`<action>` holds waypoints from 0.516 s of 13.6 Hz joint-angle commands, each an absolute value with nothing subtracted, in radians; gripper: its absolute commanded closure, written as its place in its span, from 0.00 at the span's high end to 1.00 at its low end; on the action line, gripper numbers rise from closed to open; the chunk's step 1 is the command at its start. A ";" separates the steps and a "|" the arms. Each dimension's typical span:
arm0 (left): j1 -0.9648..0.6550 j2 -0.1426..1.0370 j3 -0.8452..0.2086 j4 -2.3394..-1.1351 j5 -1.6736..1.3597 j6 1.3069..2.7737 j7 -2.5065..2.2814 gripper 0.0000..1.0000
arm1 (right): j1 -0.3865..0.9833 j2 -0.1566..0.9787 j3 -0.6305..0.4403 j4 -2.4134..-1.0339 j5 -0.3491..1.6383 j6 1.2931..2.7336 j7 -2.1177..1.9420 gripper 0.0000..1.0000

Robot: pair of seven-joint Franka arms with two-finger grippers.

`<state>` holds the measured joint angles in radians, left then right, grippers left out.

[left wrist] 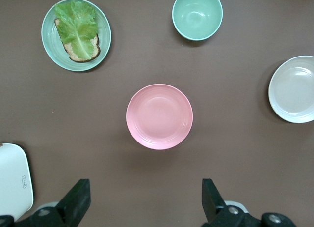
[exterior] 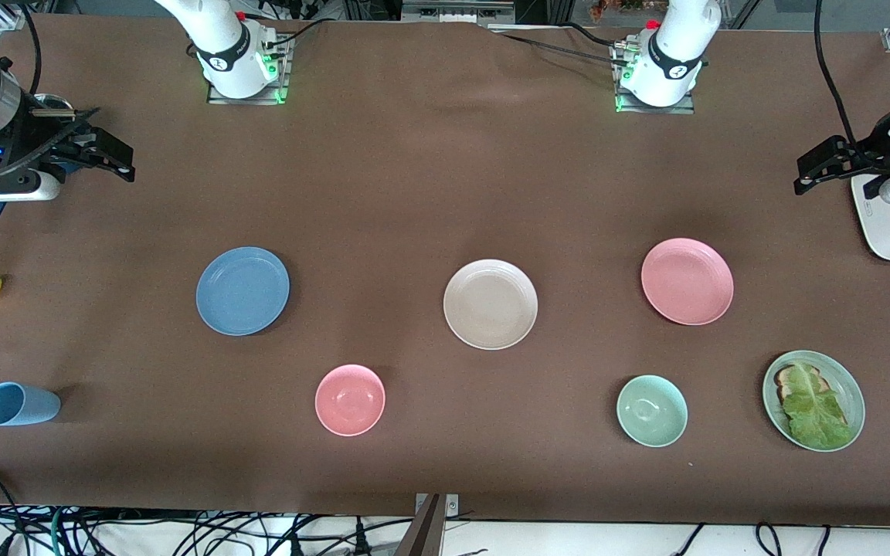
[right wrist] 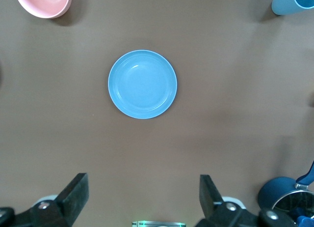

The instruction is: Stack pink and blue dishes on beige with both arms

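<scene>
Beige plate (exterior: 490, 304) sits mid-tabletop, you see, between blue plate (exterior: 242, 291) toward the right arm's end and pink plate (exterior: 687, 281) toward the left arm's. Left gripper (left wrist: 144, 200) and right gripper (right wrist: 142, 195) hang high, jaws apart, empty; no writing is readable.

Both arms are glossy white with rounded, jointed shells. A black band circles each near its base, where green lights glow on metal mounting plates. Black cables trail along them. The left gripper (exterior: 806, 174) and right gripper (exterior: 122, 164) are black, with two angular fingers.
</scene>
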<state>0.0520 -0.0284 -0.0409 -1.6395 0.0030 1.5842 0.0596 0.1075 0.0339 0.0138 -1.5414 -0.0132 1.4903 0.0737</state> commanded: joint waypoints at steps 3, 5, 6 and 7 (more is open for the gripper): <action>0.055 -0.034 -0.040 -1.646 -0.015 1.594 0.069 1.00 | 0.106 0.026 0.017 -1.532 0.006 1.479 0.081 1.00; 0.055 -0.034 -0.040 -1.646 -0.015 1.594 0.069 1.00 | 0.106 0.026 0.017 -1.532 0.006 1.477 0.081 1.00; 0.054 -0.034 -0.040 -1.646 -0.015 1.594 0.069 1.00 | 0.106 0.026 0.018 -1.532 0.006 1.477 0.081 1.00; 0.052 -0.034 -0.040 -1.646 -0.015 1.595 0.069 1.00 | 0.106 0.026 0.020 -1.531 0.009 1.476 0.084 1.00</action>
<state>0.0519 -0.0284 -0.0409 -1.6402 0.0030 1.5846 0.0596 0.1075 0.0339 0.0140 -1.5414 -0.0089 1.4903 0.0738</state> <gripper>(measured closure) 0.000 0.000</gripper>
